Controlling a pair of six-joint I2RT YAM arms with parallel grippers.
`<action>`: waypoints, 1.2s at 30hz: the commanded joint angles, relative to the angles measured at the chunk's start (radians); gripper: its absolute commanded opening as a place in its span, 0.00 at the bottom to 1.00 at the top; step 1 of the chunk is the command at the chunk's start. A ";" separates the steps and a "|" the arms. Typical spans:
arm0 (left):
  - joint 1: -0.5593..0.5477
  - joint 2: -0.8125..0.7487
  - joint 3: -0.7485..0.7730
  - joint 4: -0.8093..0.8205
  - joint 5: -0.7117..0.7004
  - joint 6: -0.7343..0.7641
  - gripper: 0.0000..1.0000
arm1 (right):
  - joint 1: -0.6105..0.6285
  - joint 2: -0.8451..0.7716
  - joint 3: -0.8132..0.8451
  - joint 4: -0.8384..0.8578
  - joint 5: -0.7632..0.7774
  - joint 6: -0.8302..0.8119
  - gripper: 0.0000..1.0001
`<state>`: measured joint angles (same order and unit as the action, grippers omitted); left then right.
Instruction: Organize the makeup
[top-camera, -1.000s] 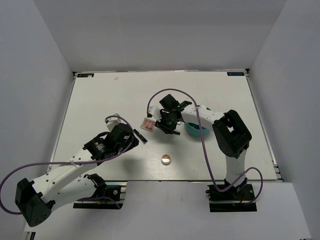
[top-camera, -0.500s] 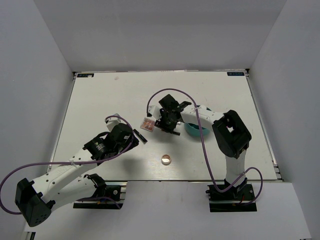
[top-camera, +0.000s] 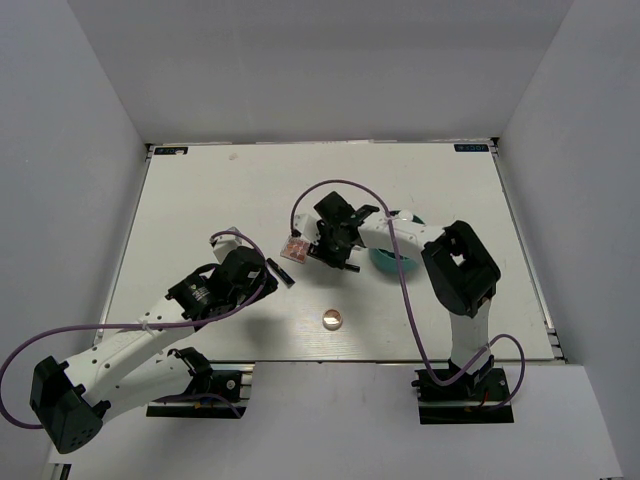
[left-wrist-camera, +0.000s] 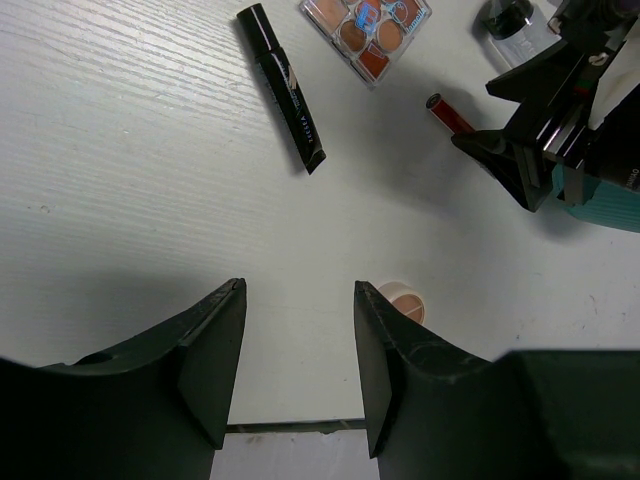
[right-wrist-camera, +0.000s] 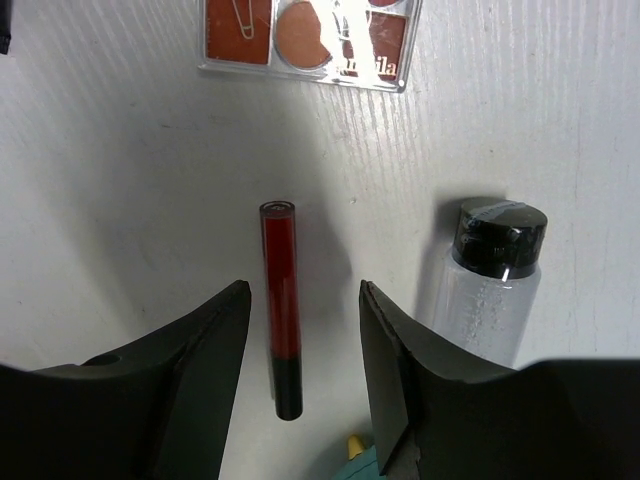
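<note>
The right tool (right-wrist-camera: 302, 300) hung with its fingers apart either side of a slim red, black-ended tube (right-wrist-camera: 280, 320), which lay on the white tabletop (right-wrist-camera: 120, 200) near a square pinkish palette (right-wrist-camera: 305, 35) and a black-capped clear bottle (right-wrist-camera: 495, 285). The left tool (left-wrist-camera: 298, 295) stood apart and empty, near a small round pinkish compact (left-wrist-camera: 404, 297).

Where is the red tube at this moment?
In the right wrist view, the red tube lies between the fingers of the open right claw, below the palette and left of the clear bottle.

The right pincer (top-camera: 332, 257) hovers just beside the square palette (top-camera: 293, 247), with the round compact (top-camera: 332, 319) well apart.
</note>
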<state>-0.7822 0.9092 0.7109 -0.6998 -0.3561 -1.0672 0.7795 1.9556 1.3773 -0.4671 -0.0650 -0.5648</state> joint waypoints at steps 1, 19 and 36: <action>-0.002 -0.001 0.013 0.005 -0.009 -0.007 0.57 | 0.012 0.011 -0.012 0.022 0.020 0.002 0.54; -0.002 -0.012 0.009 -0.003 -0.014 -0.010 0.57 | 0.038 0.017 -0.101 0.064 0.056 0.029 0.19; -0.002 -0.075 -0.031 0.017 -0.014 -0.020 0.57 | -0.083 -0.323 -0.012 -0.004 -0.213 0.126 0.00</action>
<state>-0.7822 0.8608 0.6891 -0.6952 -0.3565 -1.0817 0.7197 1.7130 1.3468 -0.5083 -0.2333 -0.5003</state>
